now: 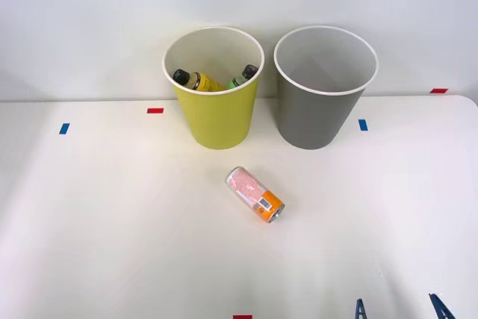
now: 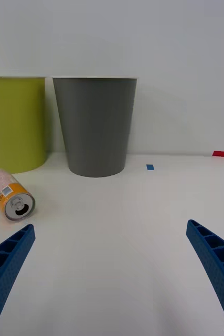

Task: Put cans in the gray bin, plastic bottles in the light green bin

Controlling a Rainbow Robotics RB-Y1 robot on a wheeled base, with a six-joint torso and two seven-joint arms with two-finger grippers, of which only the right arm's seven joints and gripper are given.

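Note:
A pink-and-orange can [image 1: 255,193] lies on its side on the white table, in front of the two bins; its open silver end [image 2: 19,206] faces me in the right wrist view. The light green bin [image 1: 214,113] stands at the back, with two plastic bottles inside: a yellow-labelled one [image 1: 196,80] and a green one [image 1: 243,75]. Beside it to the right stands the gray bin [image 1: 321,110], also seen close in the wrist view [image 2: 96,128]. My right gripper [image 1: 399,308] is open at the table's front right edge, well short of the can, with nothing between its blue fingers [image 2: 7,260].
Small red tape marks [image 1: 154,110] and blue tape marks [image 1: 362,125] dot the table. A white wall rises behind the bins. Bare tabletop [image 1: 112,222] stretches to the left and in front of the can.

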